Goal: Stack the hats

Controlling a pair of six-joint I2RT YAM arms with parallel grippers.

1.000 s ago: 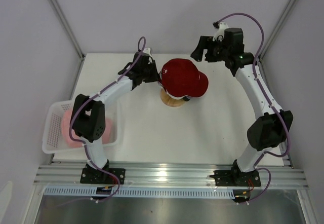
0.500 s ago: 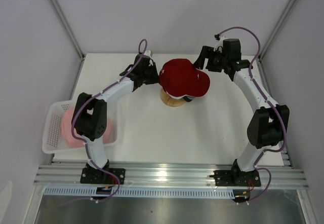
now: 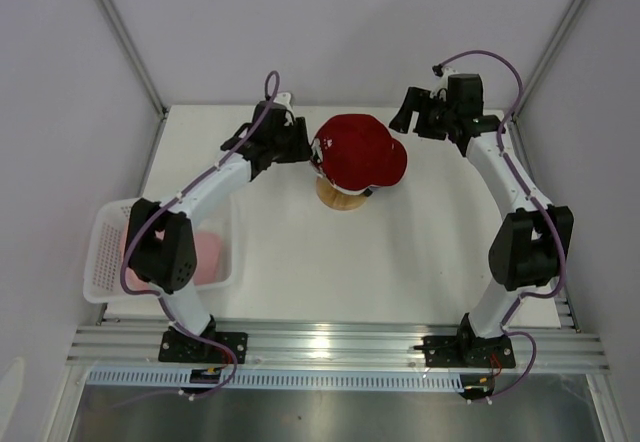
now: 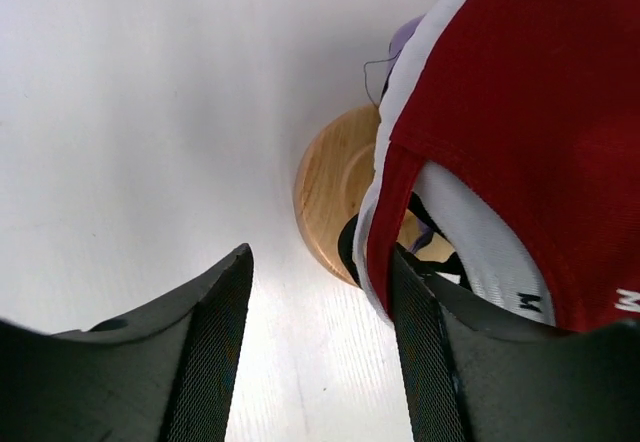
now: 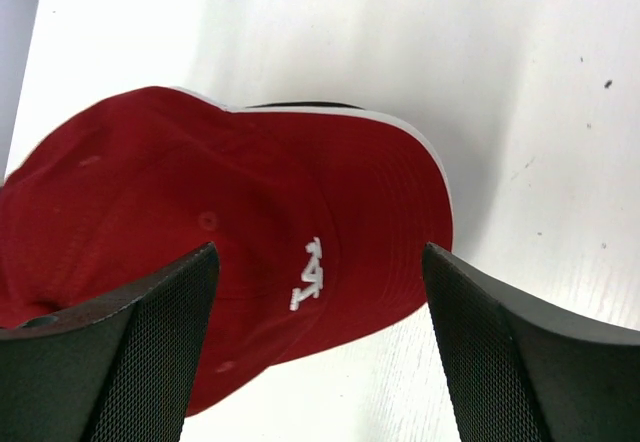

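On the round wooden stand (image 3: 330,198), at the far middle of the surface (image 3: 330,262), sat the red hat (image 3: 358,150), outermost of the pile. The left wrist view showed a white hat (image 4: 470,232) nested under it and a sliver of lavender hat (image 4: 405,37) lower down. Judged: three hats stacked. The pink hat (image 3: 205,254) lay in the white mesh basket (image 3: 100,262) at the near left corner, well apart from the stand. Judged: the one item not yet placed.

Left tool (image 3: 300,149): jaws spread, nothing clamped, poised just beside the rear edge of the red hat. Whether one finger touched the fabric could not be told. Right tool (image 3: 404,119): jaws spread wide, carrying nothing, near the brim side but apart from it.

Materials: red hat of soft woven cloth, domed crown with a top button, small white embroidered logo, and a stiffer curved brim. A thin black brim edge of the hat beneath peeked out at the near side. Stand of pale turned wood, smooth, with a circular base. Basket of rigid plastic lattice. Surface matte white, faintly speckled.
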